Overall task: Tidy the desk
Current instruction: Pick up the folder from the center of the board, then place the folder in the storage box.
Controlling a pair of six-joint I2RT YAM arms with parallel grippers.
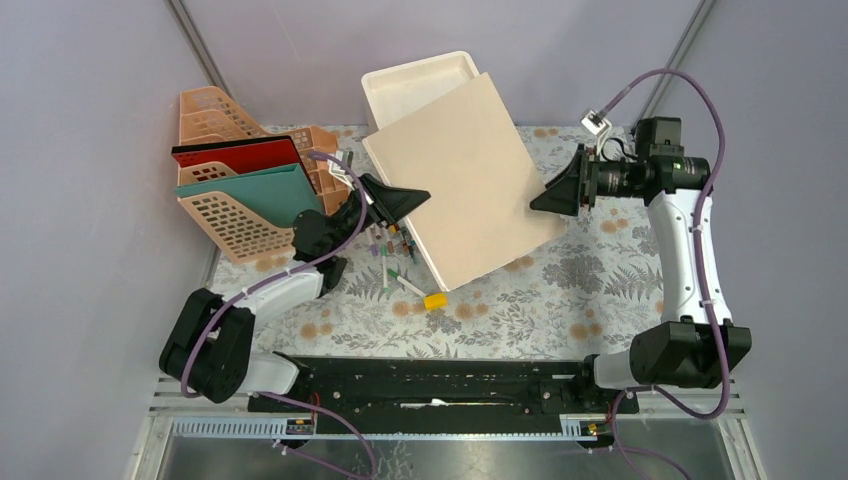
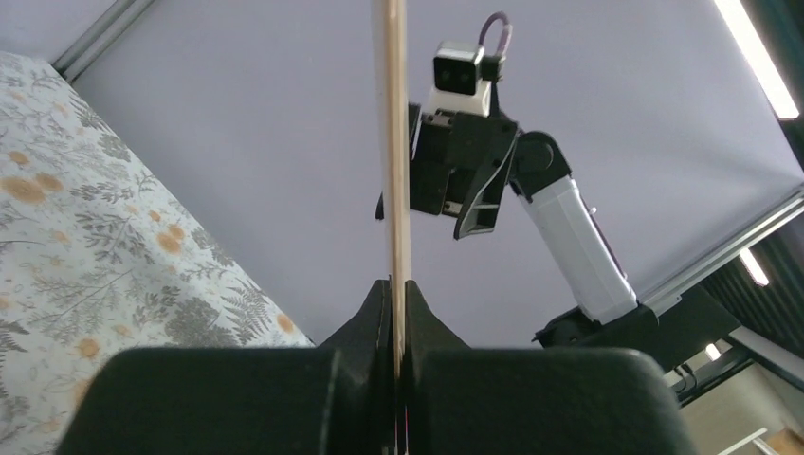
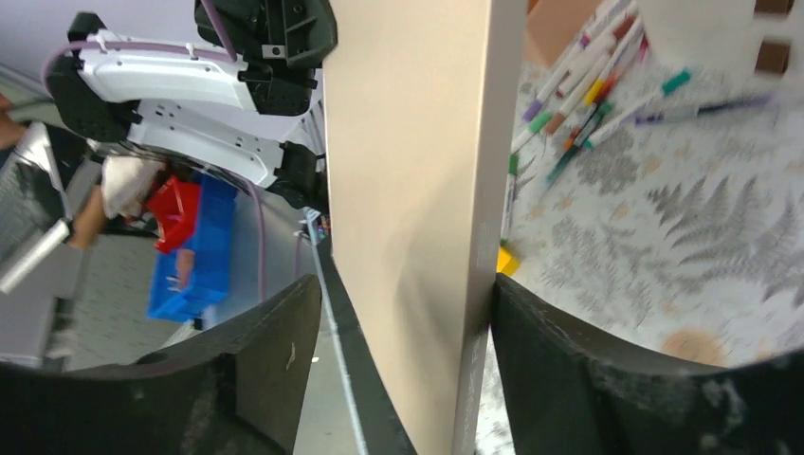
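Observation:
A large beige board [image 1: 465, 180] hangs tilted above the desk [image 1: 560, 300], which is covered in fern-print cloth. My left gripper [image 1: 405, 200] is shut on the board's left edge. In the left wrist view the board [image 2: 392, 142] shows edge-on, pinched in the gripper [image 2: 399, 294]. My right gripper [image 1: 545, 200] is open at the board's right edge. In the right wrist view the board [image 3: 417, 190] stands between the spread jaws [image 3: 403, 313], against one finger and apart from the other.
Several pens [image 1: 390, 255] and a yellow block [image 1: 435, 300] lie on the desk under the board's left edge. An orange file rack [image 1: 230, 225] at the back left holds a red folder [image 1: 235, 153] and a teal folder [image 1: 250, 195]. A white tray [image 1: 415, 80] sits at the back.

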